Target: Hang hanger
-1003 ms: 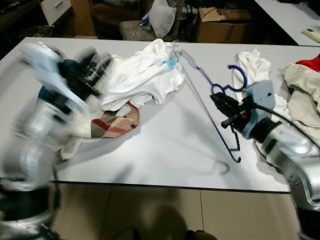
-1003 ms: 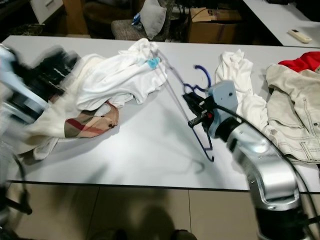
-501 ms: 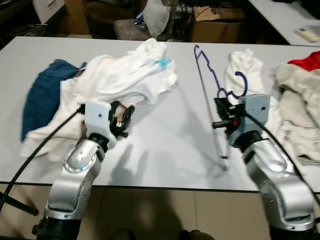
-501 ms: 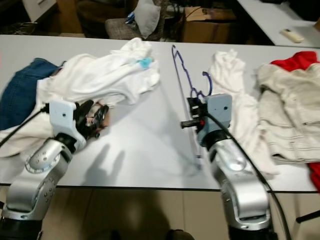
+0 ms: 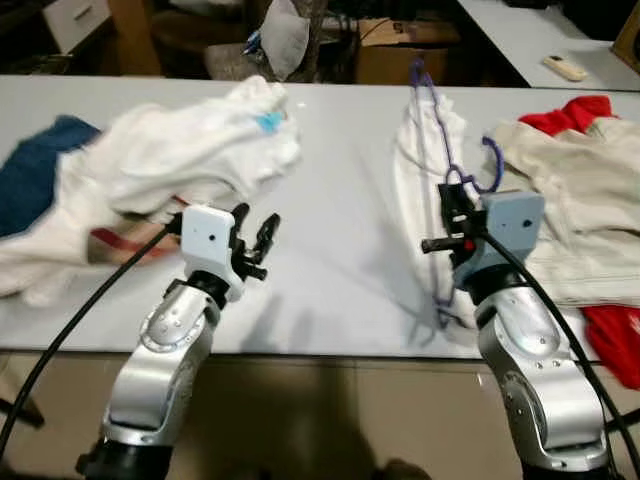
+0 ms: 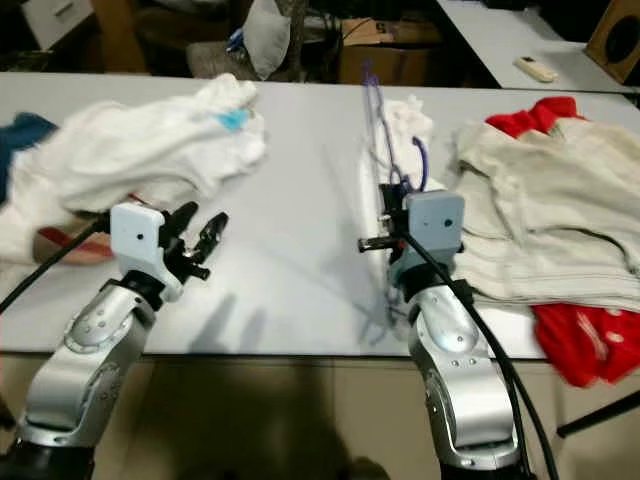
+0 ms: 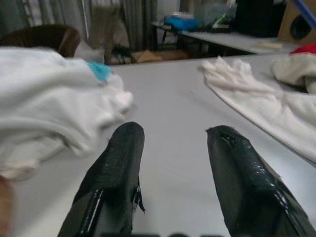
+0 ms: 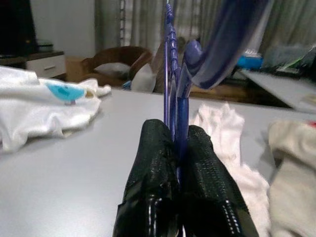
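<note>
A blue-purple wire hanger (image 5: 432,140) stands on edge above the table, its hook (image 5: 490,165) curling toward my right arm. My right gripper (image 5: 446,228) is shut on the hanger's neck; in the right wrist view the two black fingers (image 8: 155,148) pinch the blue wire (image 8: 170,64). The hanger's lower end hangs near the table's front edge, over a flat white shirt (image 5: 415,175). My left gripper (image 5: 262,236) hovers open over bare table near the front, nothing between its fingers (image 7: 123,148). A crumpled white garment (image 5: 190,150) lies just beyond it.
The grey table (image 5: 340,200) carries a beige jacket (image 5: 575,200) and red cloth (image 5: 560,108) on the right, and blue denim (image 5: 40,170) at far left. A cardboard box (image 5: 385,60) and a chair stand behind the table. A remote (image 5: 560,67) lies on another table.
The whole view has swung right. The hanger was already held clear of the white garment pile and now stands upright in my right gripper. My left arm swung down to the table front.
</note>
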Controlling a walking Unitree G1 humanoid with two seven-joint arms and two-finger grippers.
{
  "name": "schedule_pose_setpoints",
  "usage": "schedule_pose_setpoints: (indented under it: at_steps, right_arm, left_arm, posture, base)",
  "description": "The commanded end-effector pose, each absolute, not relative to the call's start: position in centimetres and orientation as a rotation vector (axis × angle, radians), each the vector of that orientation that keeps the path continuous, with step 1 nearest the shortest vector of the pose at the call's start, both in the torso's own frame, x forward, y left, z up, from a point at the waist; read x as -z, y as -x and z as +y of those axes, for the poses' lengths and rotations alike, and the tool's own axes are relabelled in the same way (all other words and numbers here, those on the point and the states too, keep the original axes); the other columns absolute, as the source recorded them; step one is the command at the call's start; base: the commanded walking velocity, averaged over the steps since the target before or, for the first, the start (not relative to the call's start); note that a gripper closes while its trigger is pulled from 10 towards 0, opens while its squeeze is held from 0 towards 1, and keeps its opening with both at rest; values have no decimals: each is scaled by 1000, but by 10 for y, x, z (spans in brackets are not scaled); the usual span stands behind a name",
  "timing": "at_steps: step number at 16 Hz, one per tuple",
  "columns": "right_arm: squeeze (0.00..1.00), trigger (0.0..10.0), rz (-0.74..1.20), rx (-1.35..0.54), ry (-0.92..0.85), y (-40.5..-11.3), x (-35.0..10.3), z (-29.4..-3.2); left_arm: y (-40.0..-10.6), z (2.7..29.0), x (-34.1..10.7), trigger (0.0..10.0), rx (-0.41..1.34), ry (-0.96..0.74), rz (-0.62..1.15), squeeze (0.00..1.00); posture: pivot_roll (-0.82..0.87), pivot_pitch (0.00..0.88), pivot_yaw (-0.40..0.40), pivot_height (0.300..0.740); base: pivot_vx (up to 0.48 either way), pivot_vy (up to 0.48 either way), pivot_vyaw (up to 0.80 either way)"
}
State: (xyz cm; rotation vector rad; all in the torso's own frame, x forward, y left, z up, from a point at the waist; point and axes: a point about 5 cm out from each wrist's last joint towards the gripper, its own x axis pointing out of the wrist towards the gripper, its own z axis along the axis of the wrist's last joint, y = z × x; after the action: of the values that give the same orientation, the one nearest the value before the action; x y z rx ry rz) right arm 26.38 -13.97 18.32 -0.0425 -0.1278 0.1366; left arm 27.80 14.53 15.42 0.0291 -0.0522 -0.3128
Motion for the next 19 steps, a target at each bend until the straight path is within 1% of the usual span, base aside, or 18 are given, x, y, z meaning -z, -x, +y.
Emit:
schedule_pose_setpoints:
  at_steps: [1, 3, 4, 6, 10, 11, 13, 14, 15, 17, 18, 19]
  right_arm:
    - [0, 10000, -96, -143, 20, -262, -179, -145]
    - [0, 10000, -77, -185, 10, -261, -178, -143]
    - [0, 10000, -80, -204, 8, -260, -179, -143]
    - [0, 10000, -127, -179, 0, -261, -189, -145]
    - [0, 10000, -136, -270, -55, -257, -203, -136]
    - [0, 10000, -89, -248, -46, -257, -196, -139]
    - [0, 10000, -37, -189, -64, -256, -186, -151]
    - [0, 10000, -29, -132, 15, -256, -182, -161]
    - [0, 10000, -18, -142, 14, -255, -180, -162]
    - [0, 10000, -12, -99, 10, -254, -178, -166]
    - [0, 10000, 16, -138, -48, -253, -174, -164]
    - [0, 10000, 23, -150, -57, -252, -173, -163]
  left_arm:
    - [-277, 143, -154, 10000, 312, -27, -51, 0]
    - [-277, 143, -154, 10000, 312, -27, -53, 0]
    - [-277, 143, -155, 10000, 312, -27, -56, 0]
    - [-277, 145, -158, 10000, 317, 1, -64, 0]
    - [-278, 151, -163, 10000, 327, 26, -71, 0]
    - [-278, 149, -160, 10000, 336, 18, -61, 0]
    - [-276, 145, -155, 10000, 352, 18, -42, 0]
    - [-275, 144, -150, 10000, 354, 25, -23, 0]
    - [-275, 143, -148, 10000, 357, 27, -17, 0]
    - [-275, 142, -144, 10000, 352, 1, -8, 0]
    - [-274, 140, -140, 10000, 353, -14, 0, 0]
    - [-274, 139, -137, 10000, 352, -18, 5, 0]
  posture:
    - [-103, 92, 23, 740]
    - [-105, 96, 23, 740]
    - [-105, 96, 23, 740]
    - [-106, 99, 25, 740]
    - [-104, 100, 29, 740]
    - [-105, 100, 30, 740]
    - [-107, 100, 32, 740]
    - [-112, 103, 33, 740]
    - [-111, 103, 33, 740]
    - [-112, 107, 32, 740]
    - [-112, 107, 32, 740]
    - [-113, 108, 31, 740]
  base:
    - [0, -330, 0]
    - [0, -319, -425]
    - [0, 0, -800]
    - [0, 0, -800]
    - [0, 0, 0]
    - [0, 0, 0]
    - [0, 0, -800]
    - [0, 428, -800]
    - [0, 480, -800]
    - [0, 0, -800]
    - [0, -480, -763]
    - [0, -480, -656]
